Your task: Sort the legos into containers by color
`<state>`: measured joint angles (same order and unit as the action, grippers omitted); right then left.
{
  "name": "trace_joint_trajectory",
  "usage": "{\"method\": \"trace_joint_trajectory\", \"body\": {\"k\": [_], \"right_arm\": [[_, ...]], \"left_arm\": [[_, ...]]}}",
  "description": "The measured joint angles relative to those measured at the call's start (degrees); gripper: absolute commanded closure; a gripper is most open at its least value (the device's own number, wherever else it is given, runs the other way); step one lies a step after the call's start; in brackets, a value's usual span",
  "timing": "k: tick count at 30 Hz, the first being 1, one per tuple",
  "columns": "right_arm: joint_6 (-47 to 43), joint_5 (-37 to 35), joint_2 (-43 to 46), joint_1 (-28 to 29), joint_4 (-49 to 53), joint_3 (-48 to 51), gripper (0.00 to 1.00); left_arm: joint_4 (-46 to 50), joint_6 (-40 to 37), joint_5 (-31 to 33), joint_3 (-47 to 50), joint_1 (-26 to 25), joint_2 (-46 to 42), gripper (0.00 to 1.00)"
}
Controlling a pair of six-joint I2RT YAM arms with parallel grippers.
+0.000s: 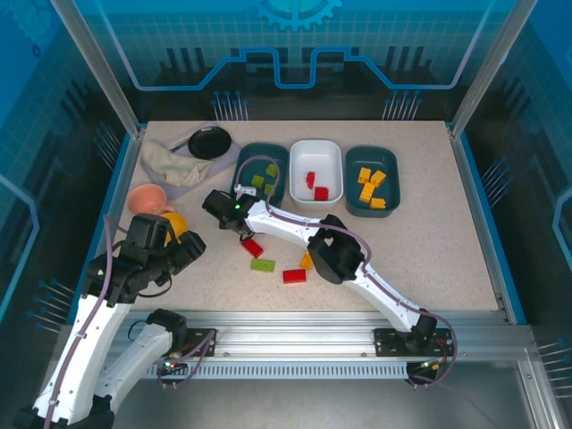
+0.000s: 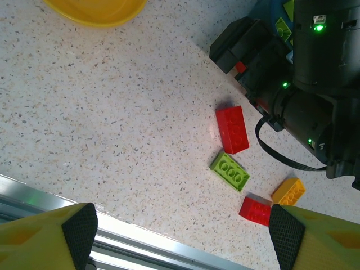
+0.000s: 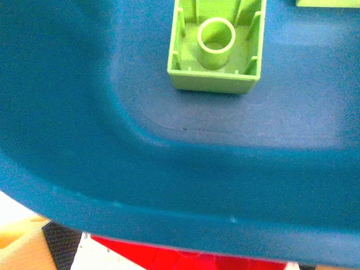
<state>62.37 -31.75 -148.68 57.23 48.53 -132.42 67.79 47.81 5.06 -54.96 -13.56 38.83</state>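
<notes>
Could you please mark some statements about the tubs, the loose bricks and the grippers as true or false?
1. The white tub holds red bricks. True.
2. The right teal tub holds green bricks. False: it holds orange-yellow bricks.
3. Four loose bricks lie on the table. True: long red brick, green brick, small red brick, orange brick.
4. The left gripper is clamped on a brick. False: its fingers stand wide apart, nothing between.
5. The right gripper is far from every tub. False: it is at the left teal tub, gripping a red piece.
</notes>
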Motion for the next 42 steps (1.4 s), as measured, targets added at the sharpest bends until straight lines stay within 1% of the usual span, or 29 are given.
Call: {"method": "trace_joint_trajectory", "body": {"k": [3,7,10,13,15,19,25,29,33,37,39,42], "right_arm": [[-0.11,-0.13,-0.17,0.0,-0.11,-0.13,0.14],[0.39,-0.17,-0.17,0.0,-0.31,-0.13,0.28],[0.68,-0.24,-0.17,0.02,-0.55,-0.13,0.35],[0.59,-0.42,-0.02,0.13,-1.14,0.37,0.4],[0.55,-0.37,1.01,0.17,-2.32,2.21,0.44],[0.35,0.35,5.38,0.42,-4.52,9.68,0.49],[-0.55,1.86,14.25,1.6,-7.61,22.12,0.5],[-1.86,1.81,23.37,1.97,-9.81,30.21,0.5],[-3.65,1.11,33.33,0.92,-11.52,36.44,0.5],[-6.43,0.61,40.13,-3.61,-11.96,39.52,0.5],[-7.58,0.7,41.09,-7.3,-12.44,39.76,0.5],[-8.92,1.33,40.24,-14.01,-13.53,39.63,0.5]], "left_arm": [[0.09,0.0,-0.02,0.0,0.0,0.0,0.17],[0.09,0.02,-0.28,0.0,0.0,0.0,0.17],[0.07,0.0,-0.42,0.02,0.0,0.0,0.18],[0.04,0.02,-0.42,0.09,0.0,0.0,0.18],[-0.11,0.0,-0.42,0.33,0.0,0.0,0.18],[-0.31,0.02,-0.42,1.2,0.0,0.0,0.18],[-2.21,-0.2,-2.4,3.52,0.0,0.04,0.18],[-5.66,-0.2,-5.9,5.68,0.0,0.98,0.18],[-11.32,-0.2,-9.62,6.16,-0.7,4.15,0.19],[-17.73,-0.15,-11.41,6.12,-4.2,9.7,0.18],[-20.52,-0.15,-11.47,5.6,-6.73,14.01,0.19],[-24.02,-0.15,-11.45,3.41,-9.57,20.57,0.19]]}}
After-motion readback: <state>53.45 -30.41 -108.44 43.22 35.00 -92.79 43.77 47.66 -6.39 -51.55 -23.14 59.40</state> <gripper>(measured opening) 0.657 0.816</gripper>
